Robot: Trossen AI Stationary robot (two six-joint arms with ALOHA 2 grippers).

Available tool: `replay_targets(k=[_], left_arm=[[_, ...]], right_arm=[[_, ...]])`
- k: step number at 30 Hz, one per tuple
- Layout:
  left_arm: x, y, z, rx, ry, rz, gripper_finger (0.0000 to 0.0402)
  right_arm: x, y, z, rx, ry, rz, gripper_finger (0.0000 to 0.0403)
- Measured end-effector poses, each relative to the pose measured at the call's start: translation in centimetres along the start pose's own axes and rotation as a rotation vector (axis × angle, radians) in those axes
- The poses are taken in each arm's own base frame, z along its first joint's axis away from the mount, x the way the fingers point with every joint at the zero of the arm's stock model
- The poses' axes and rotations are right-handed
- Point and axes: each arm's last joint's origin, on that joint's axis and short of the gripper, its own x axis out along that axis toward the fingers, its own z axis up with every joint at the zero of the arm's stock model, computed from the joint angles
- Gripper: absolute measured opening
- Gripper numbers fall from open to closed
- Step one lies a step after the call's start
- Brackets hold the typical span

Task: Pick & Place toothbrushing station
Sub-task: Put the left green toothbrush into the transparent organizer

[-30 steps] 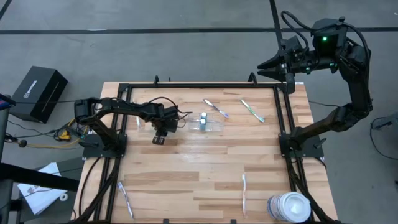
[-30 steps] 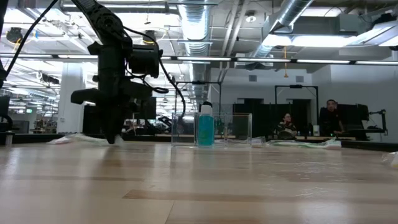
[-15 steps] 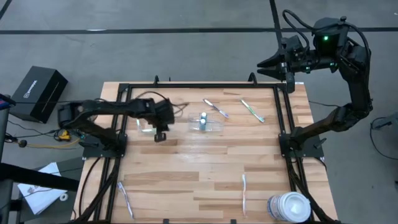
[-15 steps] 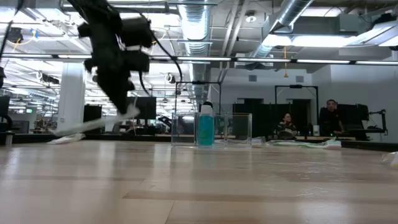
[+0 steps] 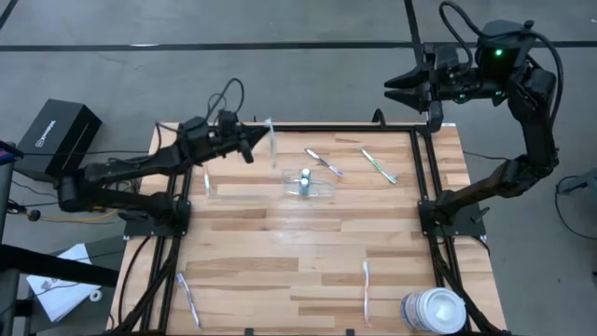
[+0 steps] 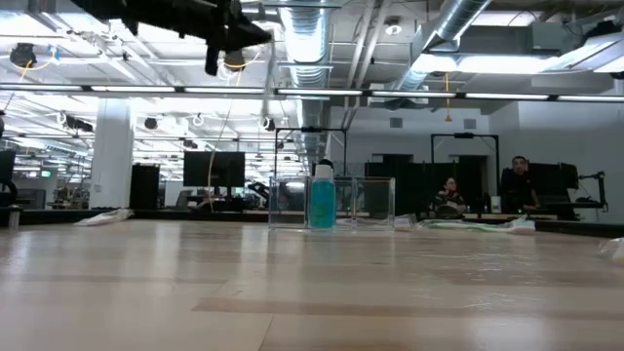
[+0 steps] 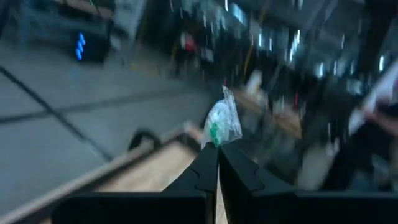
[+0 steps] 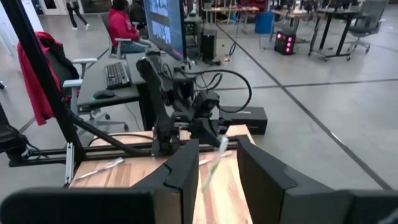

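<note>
Though blurred, left end effector (image 7: 217, 155) grips wrapped toothbrush (image 7: 222, 123) (bristles indistinct).

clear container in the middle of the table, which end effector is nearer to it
Left. The left end effector, shut on a wrapped toothbrush, is raised just to the clear container's left. The right end effector waits beyond the table's far right corner, farther away.

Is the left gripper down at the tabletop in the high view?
No. The left gripper is raised above the table's far edge, shut on a wrapped toothbrush, short of the clear container.
</note>
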Motion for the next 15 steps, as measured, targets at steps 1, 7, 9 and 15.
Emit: replay_targets(k=[1,7,9,15], left_arm=[[0.2,0.2,-0.4,-0.016,-0.033,0.006,0.0000],[2.1,0.8,-4.9,-0.059,-0.106,0.024,0.0000],[2.8,0.8,-6.1,-0.065,-0.105,0.016,0.0000],[4.7,0.8,-9.3,-0.039,-0.052,0.011,0.0000]], right_arm=[[0.0,0.0,0.0,-0.001,-0.002,0.000,0.0103],[0.0,0.0,0.0,0.030,0.000,0.000,0.0103],[0.0,0.0,0.0,0.043,0.000,0.000,0.0103],[0.0,0.0,-0.1,0.060,0.008,0.001,0.0103]])
